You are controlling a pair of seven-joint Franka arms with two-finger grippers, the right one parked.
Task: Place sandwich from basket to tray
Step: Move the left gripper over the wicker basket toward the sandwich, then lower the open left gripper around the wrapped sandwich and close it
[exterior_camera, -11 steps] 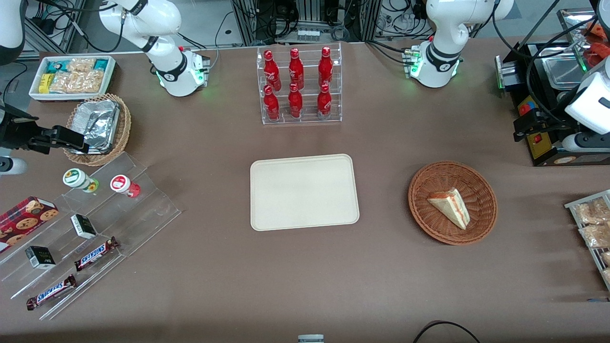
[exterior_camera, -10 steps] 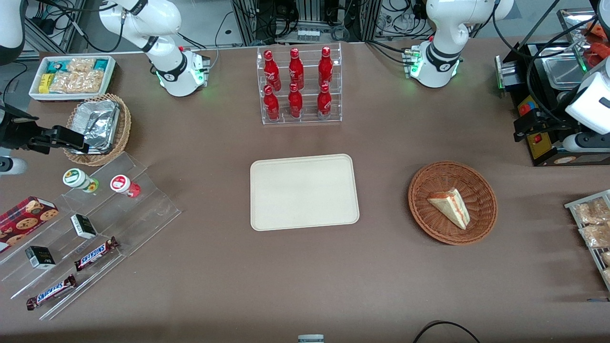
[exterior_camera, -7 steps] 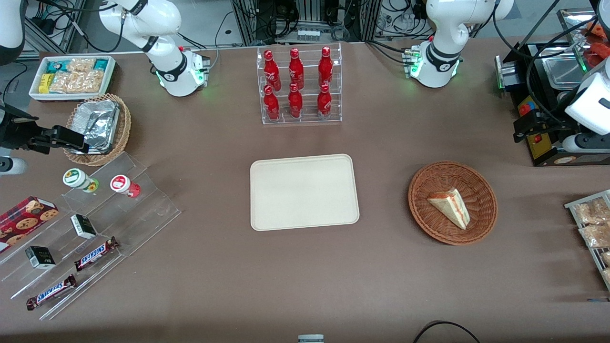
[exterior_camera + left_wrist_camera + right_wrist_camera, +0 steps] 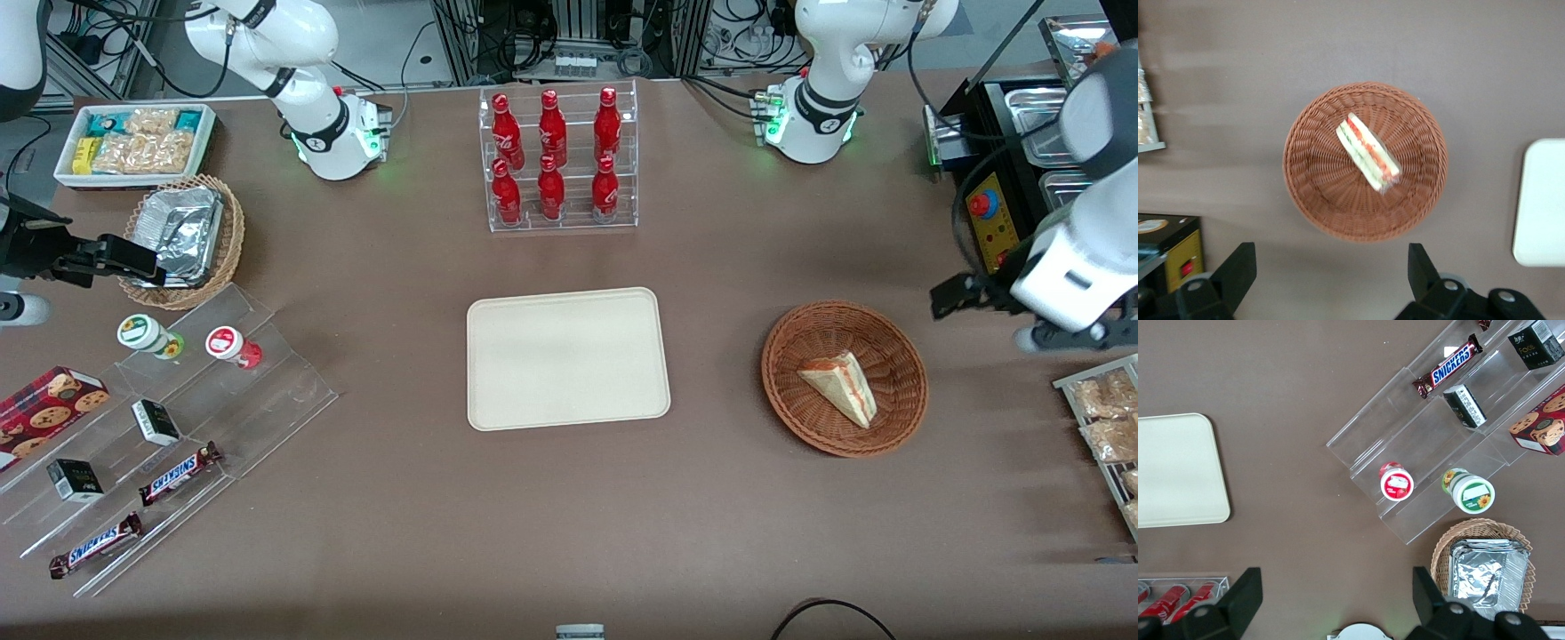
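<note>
The sandwich (image 4: 840,388), a pale bread wedge with red and green filling, lies in the reddish-brown wicker basket (image 4: 800,420). The left wrist view shows the sandwich (image 4: 1367,153) inside the basket (image 4: 1313,195). The cream tray (image 4: 567,358) lies flat at the table's middle, empty, and its edge shows in the left wrist view (image 4: 1541,207). My left gripper (image 4: 951,300) hovers above the table just outside the basket's rim, toward the working arm's end. It is open wide and empty (image 4: 1328,267).
A black control box with a red button (image 4: 987,209) and a wire rack of snack bags (image 4: 1107,418) stand near the working arm. A clear rack of red bottles (image 4: 558,160) stands farther back than the tray. Acrylic steps with snacks (image 4: 178,418) lie toward the parked arm's end.
The left arm has swung from over the black box down toward the basket, nearer the front camera. The sandwich, basket and tray have not moved.
</note>
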